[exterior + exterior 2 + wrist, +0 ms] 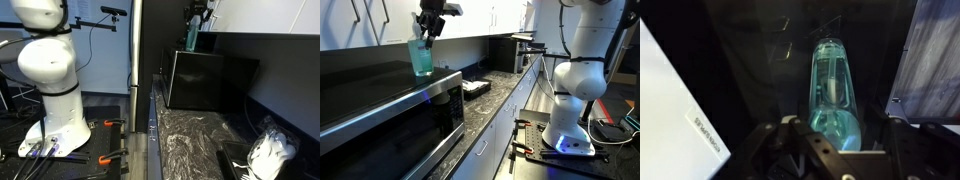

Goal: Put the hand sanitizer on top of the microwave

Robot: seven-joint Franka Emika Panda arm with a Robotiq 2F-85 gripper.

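The hand sanitizer (420, 57), a teal translucent bottle, stands upright on the top of the black microwave (380, 110), near its front edge. In an exterior view the bottle (191, 38) rises above the microwave (205, 80) against the wall. My gripper (428, 30) comes down from above and straddles the bottle's upper part. In the wrist view the bottle (835, 95) fills the space between the dark fingers of my gripper (840, 128). Whether the fingers still press on it does not show.
A dark marbled countertop (190, 135) runs in front of the microwave, with a white plastic bag (270, 150) and a black tray (475, 87) on it. White upper cabinets (510, 15) hang above. The arm's white base (575, 90) stands on a black platform beside the counter.
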